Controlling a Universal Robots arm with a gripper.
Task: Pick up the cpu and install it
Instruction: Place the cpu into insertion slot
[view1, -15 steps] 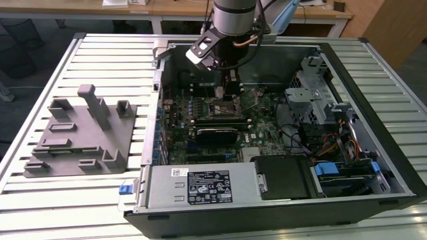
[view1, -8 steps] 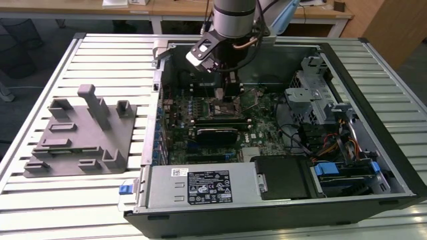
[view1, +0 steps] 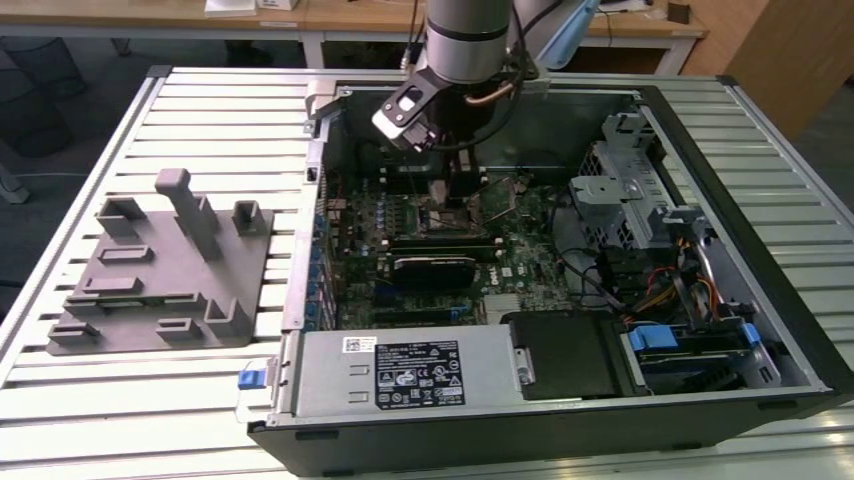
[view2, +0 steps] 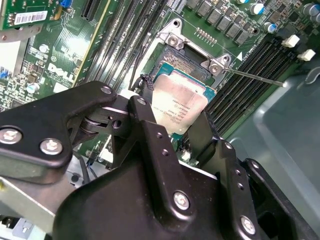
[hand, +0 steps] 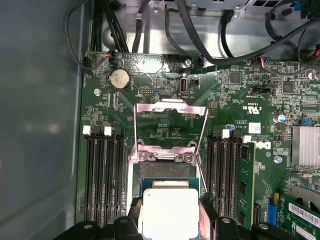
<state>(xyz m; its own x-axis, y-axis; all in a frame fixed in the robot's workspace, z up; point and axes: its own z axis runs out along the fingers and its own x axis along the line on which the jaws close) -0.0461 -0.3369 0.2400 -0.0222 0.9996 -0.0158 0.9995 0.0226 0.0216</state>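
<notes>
The cpu (view2: 177, 107) is sitting pinched in the narrowed gripper (view2: 172, 119), just over or already touching the socket (view2: 186, 59) inside the computer case (view1: 747, 200). If it is going down tilted or twisted, a corner is likely catching the socket rim and bending contacts. The raised metal frame (hand: 171, 122) and thin lever (view2: 255, 77) are crowding one end, and memory slots (hand: 102, 175) are flanking both sides.
</notes>
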